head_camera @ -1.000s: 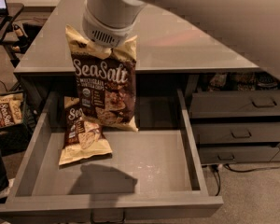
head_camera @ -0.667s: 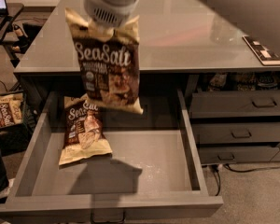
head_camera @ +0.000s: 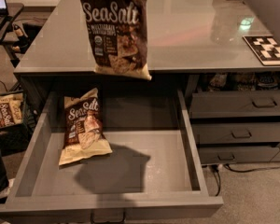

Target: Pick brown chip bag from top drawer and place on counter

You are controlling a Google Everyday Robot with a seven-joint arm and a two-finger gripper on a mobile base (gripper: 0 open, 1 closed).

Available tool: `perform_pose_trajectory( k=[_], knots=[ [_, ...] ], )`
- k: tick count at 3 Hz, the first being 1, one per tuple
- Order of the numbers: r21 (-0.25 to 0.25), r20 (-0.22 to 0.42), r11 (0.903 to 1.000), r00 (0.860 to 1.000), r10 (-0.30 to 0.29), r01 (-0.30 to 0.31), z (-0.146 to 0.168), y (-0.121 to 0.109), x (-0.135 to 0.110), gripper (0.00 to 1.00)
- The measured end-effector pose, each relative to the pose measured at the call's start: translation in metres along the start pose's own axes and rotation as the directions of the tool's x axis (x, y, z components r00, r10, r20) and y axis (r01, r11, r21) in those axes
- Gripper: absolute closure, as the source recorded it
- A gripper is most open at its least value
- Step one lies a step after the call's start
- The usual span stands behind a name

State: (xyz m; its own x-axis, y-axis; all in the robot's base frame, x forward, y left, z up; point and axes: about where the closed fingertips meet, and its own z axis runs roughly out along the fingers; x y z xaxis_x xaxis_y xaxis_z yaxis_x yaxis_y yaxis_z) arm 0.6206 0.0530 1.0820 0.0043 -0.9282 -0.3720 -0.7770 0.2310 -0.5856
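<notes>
Raised higher, brown chip bag (head_camera: pixel 114 31) hangs upright, gripper above frame.

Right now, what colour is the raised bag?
Brown chip bag: dark brown, cream bands; camera view. Gripper above frame.

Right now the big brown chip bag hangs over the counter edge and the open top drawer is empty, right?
Not empty. The camera view shows a smaller Sea Salt bag lying in the top drawer, at its left. The brown chip bag does hang over the counter edge; the hand is out of view above the frame.
</notes>
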Motion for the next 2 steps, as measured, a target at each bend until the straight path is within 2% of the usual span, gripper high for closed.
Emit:
perform_pose_trajectory(
  k=[1, 2],
  knots=[
    [-0.015, -0.008, 0.9999, 1.0, -0.006, 0.006, 0.014, -0.028, 0.001, 1.0],
    [-0.058, -0.02, 0.9983, 1.0, -0.013, 0.012, 0.043, -0.048, 0.001, 1.0]
  ],
)
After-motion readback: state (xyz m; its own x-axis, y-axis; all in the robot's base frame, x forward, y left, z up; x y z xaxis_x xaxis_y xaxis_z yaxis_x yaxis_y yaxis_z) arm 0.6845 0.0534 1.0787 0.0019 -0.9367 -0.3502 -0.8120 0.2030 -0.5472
